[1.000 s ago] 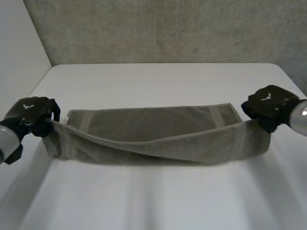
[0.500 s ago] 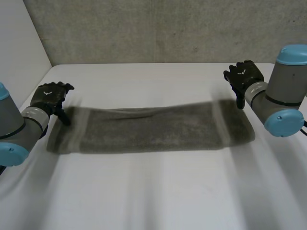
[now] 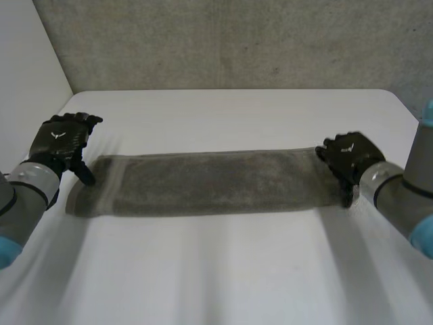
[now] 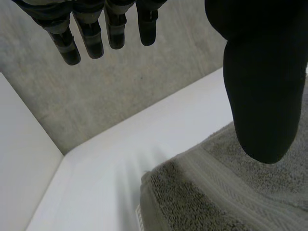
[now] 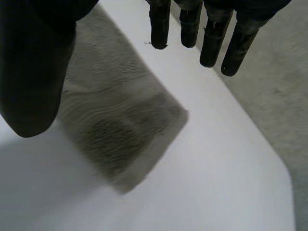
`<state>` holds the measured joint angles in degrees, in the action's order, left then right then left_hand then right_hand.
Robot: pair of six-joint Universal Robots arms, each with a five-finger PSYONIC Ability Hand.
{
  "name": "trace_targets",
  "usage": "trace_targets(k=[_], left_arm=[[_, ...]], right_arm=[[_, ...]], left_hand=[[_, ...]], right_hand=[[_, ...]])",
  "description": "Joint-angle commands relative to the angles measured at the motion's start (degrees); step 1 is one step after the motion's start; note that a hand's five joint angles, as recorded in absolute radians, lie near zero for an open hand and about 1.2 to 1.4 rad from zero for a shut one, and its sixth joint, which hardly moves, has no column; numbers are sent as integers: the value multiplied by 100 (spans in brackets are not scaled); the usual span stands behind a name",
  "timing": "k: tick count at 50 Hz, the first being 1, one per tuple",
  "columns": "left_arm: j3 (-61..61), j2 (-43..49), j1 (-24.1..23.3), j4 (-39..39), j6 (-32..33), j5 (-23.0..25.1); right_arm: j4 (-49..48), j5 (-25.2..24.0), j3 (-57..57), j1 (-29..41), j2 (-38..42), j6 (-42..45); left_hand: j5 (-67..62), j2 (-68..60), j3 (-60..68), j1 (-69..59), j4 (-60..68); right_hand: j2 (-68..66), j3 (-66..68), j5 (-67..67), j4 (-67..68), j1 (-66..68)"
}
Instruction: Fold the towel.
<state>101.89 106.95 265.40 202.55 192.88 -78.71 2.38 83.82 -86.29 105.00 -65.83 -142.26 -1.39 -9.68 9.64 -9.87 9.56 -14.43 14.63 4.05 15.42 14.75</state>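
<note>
Towel [image 3: 213,183] on table [image 3: 223,271] between left hand [image 3: 62,139], right hand [image 3: 348,157]; wall [image 3: 230,40] behind

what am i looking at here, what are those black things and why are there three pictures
It is a two-armed robot at a white table. The black things are its hands: the left hand and the right hand. One picture looks down from a camera between the arms; the other two come from cameras on each wrist, looking along the palm. A grey towel, folded into a long strip, lies flat on the table, one hand at each end. Both hands are open and hold nothing.
</note>
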Motion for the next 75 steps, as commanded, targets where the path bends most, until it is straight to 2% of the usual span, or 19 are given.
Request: trace_targets(k=[1, 10, 12, 15, 19, 31, 36, 39, 45, 47, 50, 52, 53, 55, 57, 63, 69, 71, 75], left_arm=[[472, -52, -112, 839, -101, -22], [903, -43, -147, 1322, -119, -13], [912, -43, -138, 1313, -119, -4], [912, -34, -138, 1322, -119, -13], [903, -25, -147, 1322, -119, -4], [929, -60, -147, 1322, -119, -4], [938, -69, -156, 1322, -119, -4], [938, -69, -173, 1313, -119, -13], [929, -78, -340, 1322, -119, -13], [912, -87, -402, 1322, -119, -22], [833, -139, -524, 1270, -119, -57], [798, -210, -595, 1261, -119, -66], [737, -288, -665, 1261, -119, -66], [666, -368, -745, 1261, -119, -74], [578, -421, -806, 1252, -119, -83], [253, -465, -1017, 1243, -488, -171], [-46, -272, -1175, 1252, -839, -329], [-125, -157, -1219, 1252, -857, -338], [-310, 80, -1421, 1243, -866, -338]], right_arm=[[-1053, -112, -599, -260, 306, 32], [-1856, -112, -617, -445, 949, 410], [-1891, -120, -573, -576, 1002, 550], [-1899, -129, -556, -665, 1002, 568], [-1891, -278, -477, -797, 1020, 559], [-1240, -217, -415, -1403, 686, 762], [-556, -217, -30, -2368, 274, 1498], [-520, -235, 121, -2484, 141, 1623], [-484, -243, 807, -1632, -202, 1034], [-511, -278, 1095, -775, -307, 369], [-546, -270, 1193, -287, -237, 138], [-660, -252, 1464, 780, 69, -134], [-660, -252, 1466, 785, 70, -135], [-853, -226, 1763, 1905, 613, -144], [-941, -217, 1878, 2345, 885, -161], [-1187, -147, 2186, 3201, 1923, -152], [-1205, -226, 2169, 3352, 2118, -214], [-1205, -165, 2029, 3343, 2014, -249], [-1214, -156, 1580, 3246, 1573, -478]], left_hand=[[139, -32, 36, -13, 44], [139, -32, 36, -13, 44], [139, -32, 36, -13, 44], [139, -32, 36, -13, 44], [139, -32, 36, -13, 44], [139, -32, 36, -13, 44], [139, -32, 36, -13, 44], [139, -32, 36, -13, 44], [139, -32, 36, -13, 44], [139, -32, 36, -13, 44], [139, -32, 36, -13, 44], [139, -32, 36, -13, 44], [139, -32, 36, -13, 44], [139, -32, 36, -13, 44], [139, -32, 36, -13, 44], [139, -32, 36, -13, 44], [139, -32, 36, -13, 44], [139, -32, 36, -13, 44], [139, -32, 36, -13, 44]], right_hand=[[-339, 319, 377, 240, 308], [-1197, 1177, 1235, 1098, 1165], [-3237, 3217, 3276, 3139, 3206], [-4057, 4036, 4095, 3958, 4025], [-6547, 6527, 6585, 6448, 6516], [-6557, 6537, 6595, 6458, 6525], [-6557, 6537, 6595, 6458, 6525], [-6557, 6537, 6595, 6458, 6525], [-6557, 6537, 6595, 6458, 6525], [-6557, 6537, 6595, 6458, 6525], [-6557, 6537, 6595, 6458, 6525], [-6557, 6537, 6595, 6458, 6525], [-6557, 6537, 6595, 6458, 6525], [-6557, 6537, 6595, 6458, 6525], [-6557, 6537, 6595, 6458, 6525], [-6557, 6537, 6595, 6458, 6525], [-6445, 6425, 6484, 6346, 6414], [-1456, 1436, 1494, 1357, 1425], [443, -463, -405, -542, -475]])
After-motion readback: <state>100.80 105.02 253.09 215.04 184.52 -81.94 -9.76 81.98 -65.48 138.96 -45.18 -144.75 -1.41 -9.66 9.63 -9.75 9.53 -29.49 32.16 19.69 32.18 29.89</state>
